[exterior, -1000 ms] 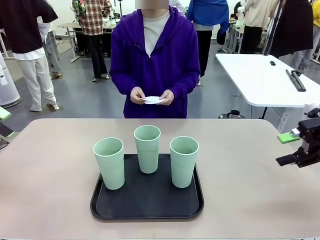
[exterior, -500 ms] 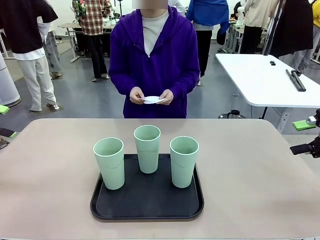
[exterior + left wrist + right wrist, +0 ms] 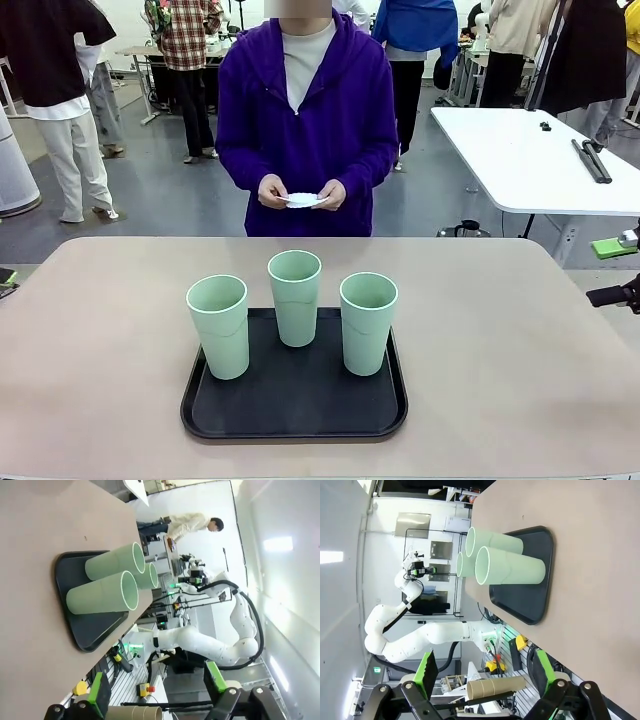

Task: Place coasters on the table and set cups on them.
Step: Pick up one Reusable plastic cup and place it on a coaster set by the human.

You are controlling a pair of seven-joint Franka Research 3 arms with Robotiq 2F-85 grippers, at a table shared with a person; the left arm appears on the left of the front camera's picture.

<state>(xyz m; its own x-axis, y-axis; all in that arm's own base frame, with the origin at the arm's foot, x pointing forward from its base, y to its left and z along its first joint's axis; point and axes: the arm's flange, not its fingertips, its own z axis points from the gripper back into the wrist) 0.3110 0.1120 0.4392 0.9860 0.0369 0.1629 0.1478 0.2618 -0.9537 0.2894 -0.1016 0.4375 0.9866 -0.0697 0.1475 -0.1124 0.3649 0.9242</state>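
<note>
Three mint-green cups [image 3: 295, 297] [image 3: 218, 325] [image 3: 368, 322] stand upright on a black tray [image 3: 295, 415] in the middle of the beige table [image 3: 500, 380]. Across the table a person holds the white coasters [image 3: 303, 200] in both hands at waist height. My right gripper [image 3: 615, 272] is open at the table's right edge, far from the cups. In the right wrist view its fingers [image 3: 427, 669] are spread wide with nothing between them. My left gripper [image 3: 157, 690] is open too and holds nothing. From its wrist view the cups [image 3: 102, 597] lie far off.
A white rectangular table [image 3: 520, 160] with small dark items stands behind at the right. Other people stand farther back. Bare tabletop lies on both sides of the tray and between it and the person.
My right gripper has drawn back to the right, almost off the picture's edge. My left gripper has slipped out past the left edge. Cups, tray and person are unchanged.
</note>
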